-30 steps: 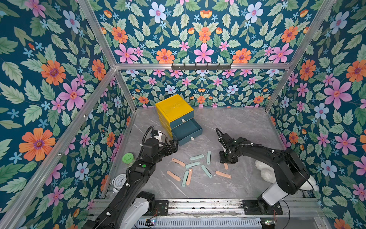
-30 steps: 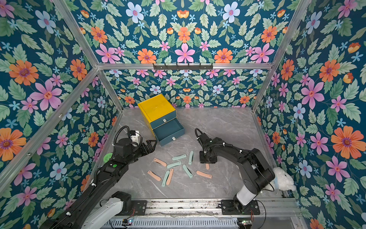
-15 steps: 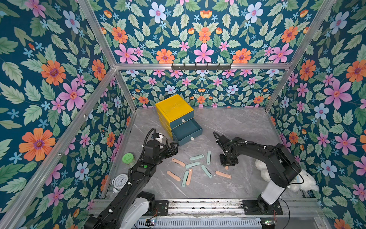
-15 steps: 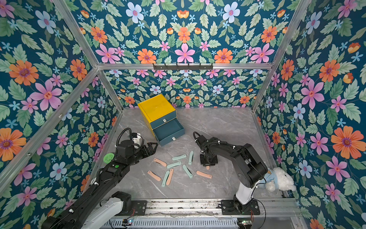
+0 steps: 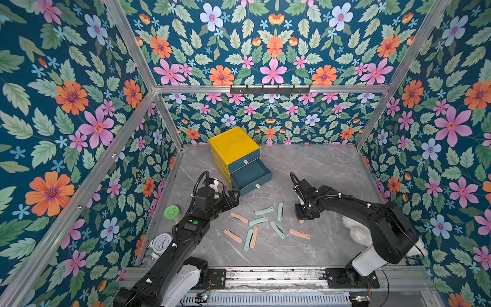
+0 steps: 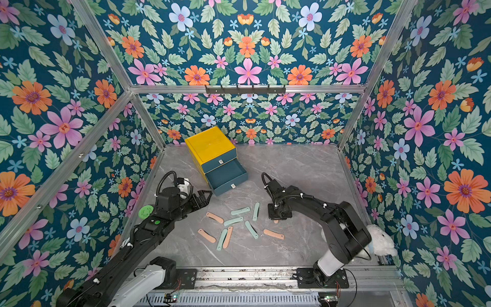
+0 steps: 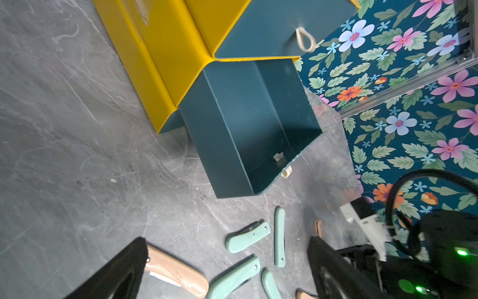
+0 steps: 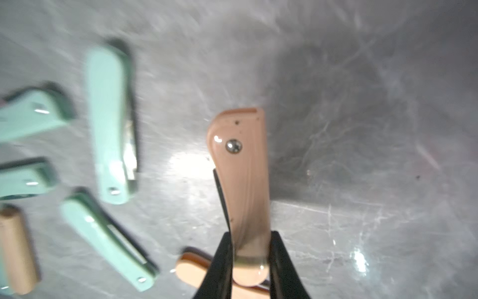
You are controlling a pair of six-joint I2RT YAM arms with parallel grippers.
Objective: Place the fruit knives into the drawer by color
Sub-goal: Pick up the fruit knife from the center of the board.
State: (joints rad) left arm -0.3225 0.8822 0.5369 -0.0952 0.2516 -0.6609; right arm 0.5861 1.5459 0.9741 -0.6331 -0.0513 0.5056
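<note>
Floral wallpaper in teal, pink and orange closed in a grey marbled counter (image 5: 318, 170) on three sides. At the counter's left edge in both top views stood a green-lidded jar (image 5: 172, 212), with a small white alarm clock (image 5: 162, 243) below it in the frame. Just right of the jar hung the left gripper (image 5: 235, 196), jaws spread wide and holding nothing. It pointed toward the yellow drawer cabinet (image 5: 233, 144) at upper centre-left.

The cabinet's top drawer was shut. Its middle drawer (image 5: 251, 172) was pulled out toward the frame's centre.

Below it, in the lower centre, nine loose fruit knives (image 5: 258, 221) lay flat and scattered, four salmon-pink and five mint. They ran from a pink one (image 5: 232, 235) at the left to another pink one (image 5: 299, 234) at the right.

Just right of the cluster, the right gripper (image 8: 250, 240) pointed down at the counter. Its jaws were pinched on one end of a salmon-pink knife (image 8: 243, 181), rivet end uppermost. Whether the other end touched the counter could not be told.

Farther right, a white plush toy (image 5: 356, 231) sat partly hidden behind the right arm.
</note>
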